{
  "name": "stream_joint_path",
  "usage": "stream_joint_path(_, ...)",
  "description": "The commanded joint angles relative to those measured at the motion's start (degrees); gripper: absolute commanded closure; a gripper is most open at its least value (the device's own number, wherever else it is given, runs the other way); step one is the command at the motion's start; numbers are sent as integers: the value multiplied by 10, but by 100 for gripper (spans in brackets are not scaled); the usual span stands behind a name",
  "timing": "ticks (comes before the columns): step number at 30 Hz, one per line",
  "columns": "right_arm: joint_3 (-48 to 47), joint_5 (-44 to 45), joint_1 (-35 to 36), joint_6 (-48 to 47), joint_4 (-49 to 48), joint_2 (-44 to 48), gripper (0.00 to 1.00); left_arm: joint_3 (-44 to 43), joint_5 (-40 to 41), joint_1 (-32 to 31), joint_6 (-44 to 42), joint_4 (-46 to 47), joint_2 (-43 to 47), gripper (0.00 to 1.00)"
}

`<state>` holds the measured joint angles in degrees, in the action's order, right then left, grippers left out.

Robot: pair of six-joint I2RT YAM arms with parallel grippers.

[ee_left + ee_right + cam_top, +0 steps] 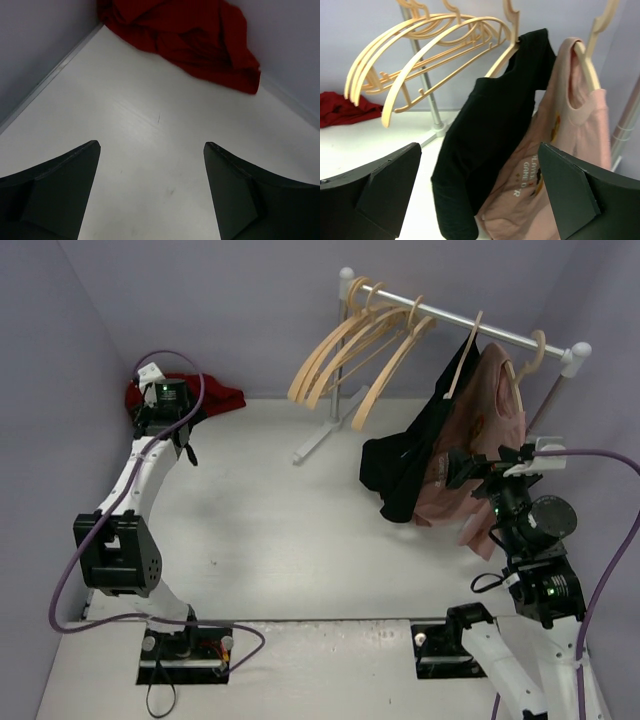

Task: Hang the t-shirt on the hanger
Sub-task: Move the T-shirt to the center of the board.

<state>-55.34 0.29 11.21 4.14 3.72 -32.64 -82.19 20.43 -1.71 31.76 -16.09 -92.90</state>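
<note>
The dark red t-shirt point(215, 397) lies crumpled on the table in the far left corner; it also shows in the left wrist view point(190, 35) and the right wrist view point(340, 107). My left gripper point(165, 415) hovers just in front of it, open and empty point(152, 147), with bare table between the fingers. Several pale wooden hangers point(350, 350) hang empty on the rail, also seen in the right wrist view point(420, 45). My right gripper point(462, 468) is open and empty point(480, 147), facing the hung clothes.
A black garment point(405, 465) and a dusty pink printed shirt point(490, 430) hang on hangers at the right end of the metal rail point(470, 328). The rack's foot point(320, 440) stands at the back centre. Walls close in on the left, back and right.
</note>
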Motion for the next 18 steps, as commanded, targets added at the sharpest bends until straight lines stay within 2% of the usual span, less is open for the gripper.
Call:
stream_joint_path(1, -4, -39, 4, 18, -39, -6, 0, -83, 25, 36, 82, 116, -92, 20)
stream_joint_path(4, -6, -61, 4, 21, -39, -9, 0, -147, 23, 47, 100, 138, -157, 20)
stream_joint_path(10, 1, -108, 4, 28, -13, -16, 0, -294, 25, 59, 127, 177, -348, 20)
stream_joint_path(14, 5, -129, 4, 39, -5, -28, 0, -370, 23, 64, 148, 210, -442, 20)
stream_joint_path(18, 4, -148, 4, 49, 4, -44, 0, -446, 27, 65, 152, 200, -513, 20)
